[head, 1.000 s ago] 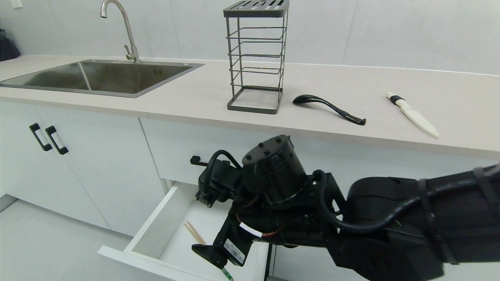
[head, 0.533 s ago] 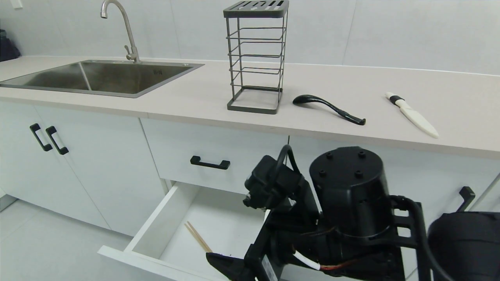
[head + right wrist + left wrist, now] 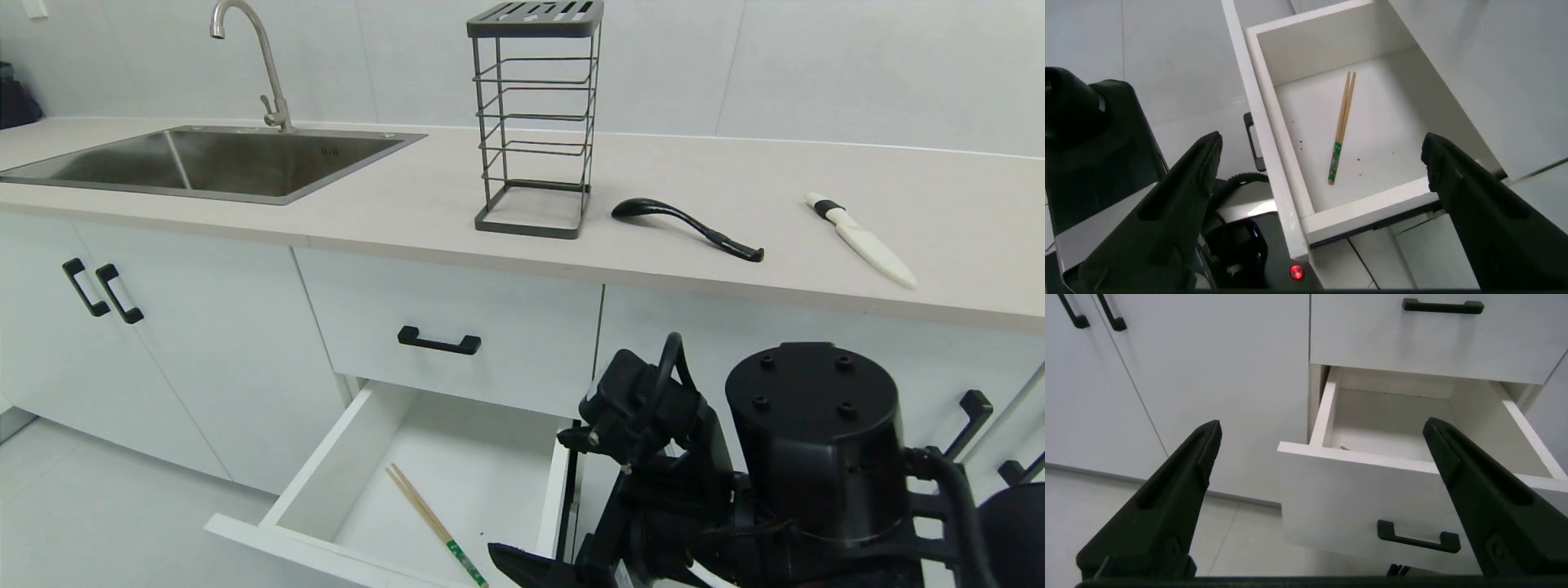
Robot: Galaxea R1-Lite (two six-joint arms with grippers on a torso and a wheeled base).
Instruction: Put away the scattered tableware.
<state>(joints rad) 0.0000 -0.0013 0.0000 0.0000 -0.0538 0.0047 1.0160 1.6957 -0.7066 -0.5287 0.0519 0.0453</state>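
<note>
Black right gripper (image 3: 1321,147) is spread wide with nothing in it, and it hangs above the open drawer (image 3: 1264,122). We see the wooden chopsticks (image 3: 1341,122) lying side by side on the drawer floor, touching each other, with their green-printed ends toward the drawer front. In the head view most of this gripper is in sight; both dark fingers show near the drawer's right wall.

We see the left gripper (image 3: 1321,425) released too, with its fingers far apart and empty. It faces the drawer front and its black handle (image 3: 1417,536) from outside. From there the front panel hides nearly all of the chopsticks, and only a small brown speck shows over the rim.

Up on the countertop (image 3: 735,171), a black ladle (image 3: 686,222) lies just beside a tall wire rack (image 3: 535,122). A white knife (image 3: 861,239) with a black band lies well apart to the right. We cannot tell whether its blade is bare or sheathed. The sink (image 3: 212,159) sits at far left.
</note>
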